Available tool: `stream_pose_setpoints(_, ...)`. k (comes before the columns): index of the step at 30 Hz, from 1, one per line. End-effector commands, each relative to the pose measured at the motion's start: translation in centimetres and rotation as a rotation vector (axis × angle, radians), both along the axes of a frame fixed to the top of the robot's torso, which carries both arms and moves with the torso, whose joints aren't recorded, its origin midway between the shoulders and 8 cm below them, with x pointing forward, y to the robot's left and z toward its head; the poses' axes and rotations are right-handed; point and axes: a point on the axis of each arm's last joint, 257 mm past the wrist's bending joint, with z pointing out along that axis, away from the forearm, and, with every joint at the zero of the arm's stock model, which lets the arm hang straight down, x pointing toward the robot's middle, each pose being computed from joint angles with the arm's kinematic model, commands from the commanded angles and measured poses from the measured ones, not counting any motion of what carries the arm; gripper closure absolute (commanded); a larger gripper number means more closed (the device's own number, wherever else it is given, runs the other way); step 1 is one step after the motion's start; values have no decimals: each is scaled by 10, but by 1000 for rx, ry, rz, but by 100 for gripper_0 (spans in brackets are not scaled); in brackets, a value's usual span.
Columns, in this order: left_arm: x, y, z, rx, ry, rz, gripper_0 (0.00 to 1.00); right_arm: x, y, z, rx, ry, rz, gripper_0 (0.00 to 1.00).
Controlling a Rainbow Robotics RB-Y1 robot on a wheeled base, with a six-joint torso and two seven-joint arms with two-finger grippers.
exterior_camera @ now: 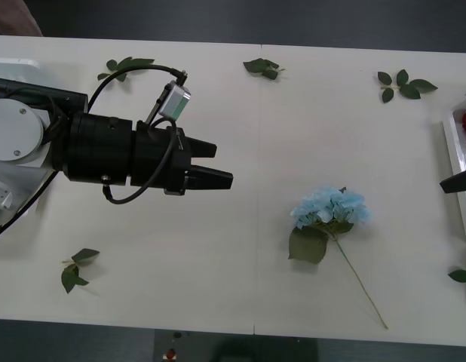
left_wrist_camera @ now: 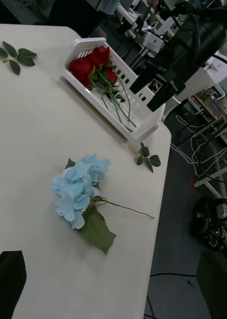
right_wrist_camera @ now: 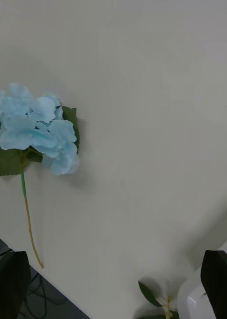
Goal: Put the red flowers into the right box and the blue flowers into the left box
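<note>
One blue flower (exterior_camera: 331,210) lies on the white table right of centre, its stem pointing toward the front edge; it is also in the wrist views (right_wrist_camera: 36,129) (left_wrist_camera: 78,192). My left gripper (exterior_camera: 224,164) hovers open over the table's middle, well left of that flower, holding nothing (left_wrist_camera: 111,259). The red flowers (left_wrist_camera: 93,67) lie in the right box (left_wrist_camera: 128,107) at the table's right end (exterior_camera: 453,143). My right gripper (left_wrist_camera: 156,87) hangs open and holds nothing, just beside that box (exterior_camera: 453,183) (right_wrist_camera: 114,259). A white tray edge (exterior_camera: 22,66), the left box, shows behind my left arm, mostly hidden.
Loose green leaf sprigs lie along the far edge (exterior_camera: 124,68) (exterior_camera: 262,68) (exterior_camera: 403,84), at the front left (exterior_camera: 76,268) and front right near the box (exterior_camera: 463,275) (right_wrist_camera: 153,296). Beyond the table's right end stand cables and equipment (left_wrist_camera: 213,149).
</note>
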Motion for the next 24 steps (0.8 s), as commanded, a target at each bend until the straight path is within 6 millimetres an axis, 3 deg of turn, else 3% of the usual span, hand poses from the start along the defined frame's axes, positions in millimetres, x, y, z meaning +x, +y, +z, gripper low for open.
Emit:
stream_pose_setpoints(1, -10, -9, 11, -37, -112, -60, 0, -8, 19, 1, -34, -62, 62, 0)
stream_pose_setpoints(12, -23, -22, 19, -99, -298, -139, 0, -36, 58, -40, -111, -66, 117, 0)
stream_pose_setpoints(24, -33, -23, 29, -81, -379, -178, 0, -49, 90, -95, -116, -47, 158, 0)
